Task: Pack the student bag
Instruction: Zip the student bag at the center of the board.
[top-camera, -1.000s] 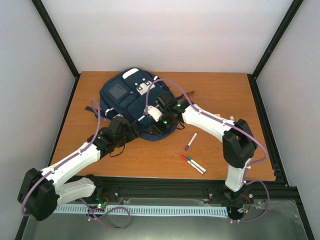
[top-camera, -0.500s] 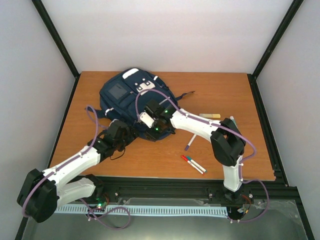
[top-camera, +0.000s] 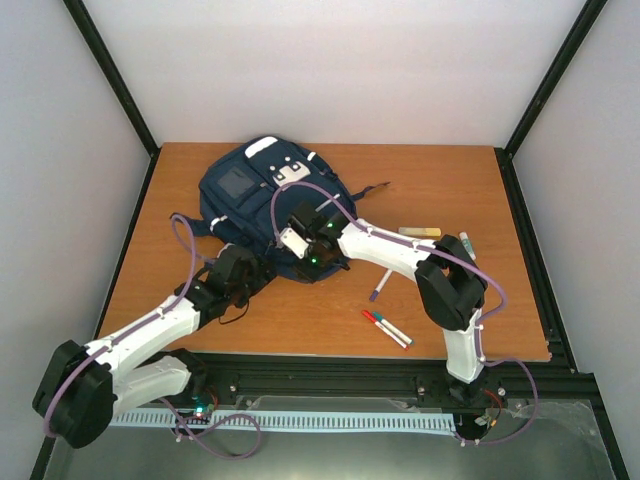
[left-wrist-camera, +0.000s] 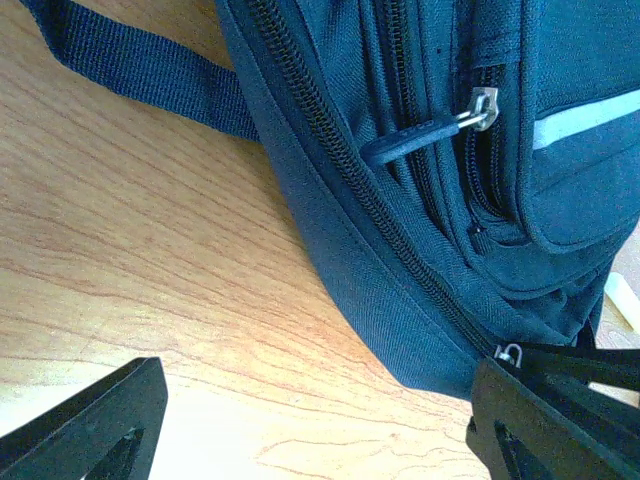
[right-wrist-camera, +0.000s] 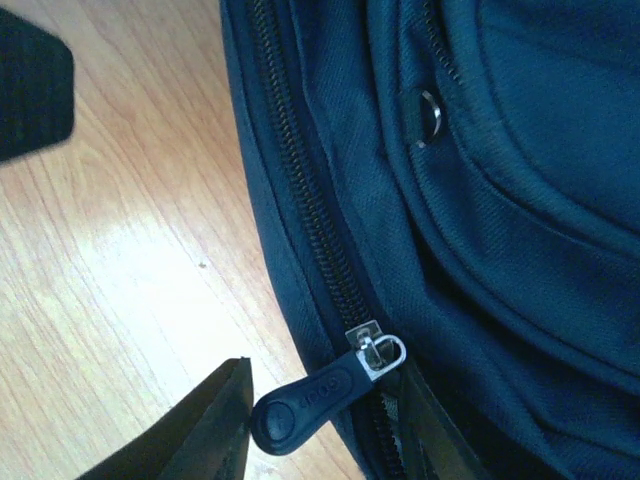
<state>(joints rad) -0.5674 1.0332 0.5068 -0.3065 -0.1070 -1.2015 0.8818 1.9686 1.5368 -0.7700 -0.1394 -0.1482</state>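
The student bag (top-camera: 240, 185) lies at 11 o'clock on the table (top-camera: 450, 190). R gripper (right-wrist-camera: 325, 402) is nearer, jaws half-spread, straddling the zipper pull (right-wrist-camera: 298, 410), long axis 8-to-2 o'clock. L gripper (left-wrist-camera: 320, 425) spread wide, empty, bag at its 1 o'clock.

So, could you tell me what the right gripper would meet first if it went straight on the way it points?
Most likely the zipper pull lying between the right gripper's fingers, on the student bag's edge, though depth is unclear.
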